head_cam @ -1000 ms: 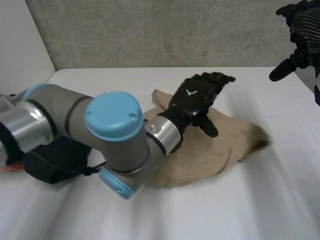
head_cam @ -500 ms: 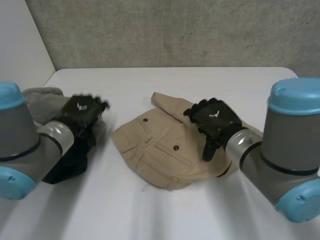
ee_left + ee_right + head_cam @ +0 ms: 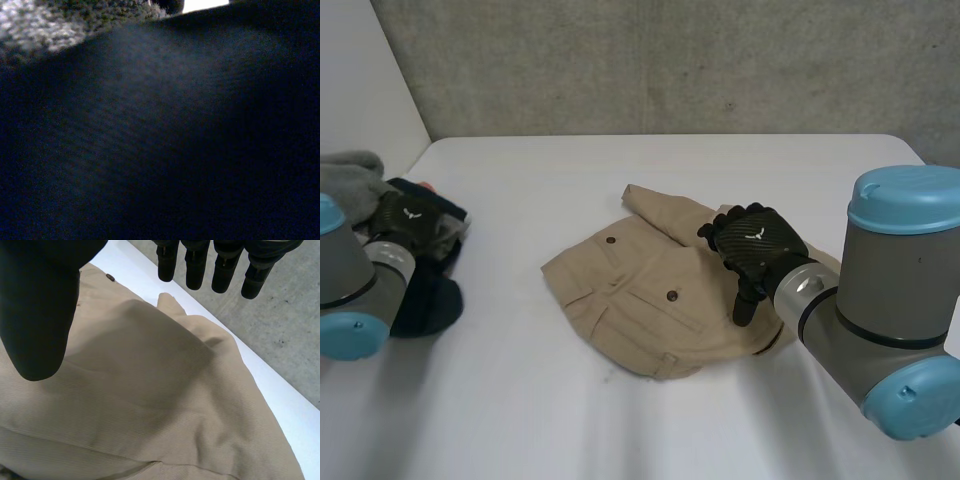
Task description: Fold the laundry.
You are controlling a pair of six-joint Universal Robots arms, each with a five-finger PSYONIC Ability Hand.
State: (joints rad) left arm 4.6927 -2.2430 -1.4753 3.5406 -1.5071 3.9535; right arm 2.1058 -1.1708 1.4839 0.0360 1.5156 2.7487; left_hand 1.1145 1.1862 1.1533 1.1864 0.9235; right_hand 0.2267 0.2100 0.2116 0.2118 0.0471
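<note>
Tan shorts (image 3: 640, 300) lie on the bench (image 3: 620, 170), right hand (image 3: 755, 240) open over them, left hand (image 3: 407, 216) on the dark clothes pile (image 3: 428, 302), grip impossible to tell.

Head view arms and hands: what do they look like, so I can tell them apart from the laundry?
The grey, tubular right arm and left arm each have round light-blue caps and a silver wrist ring. The black right hand and left hand each bear a small white mark on the back.
</note>
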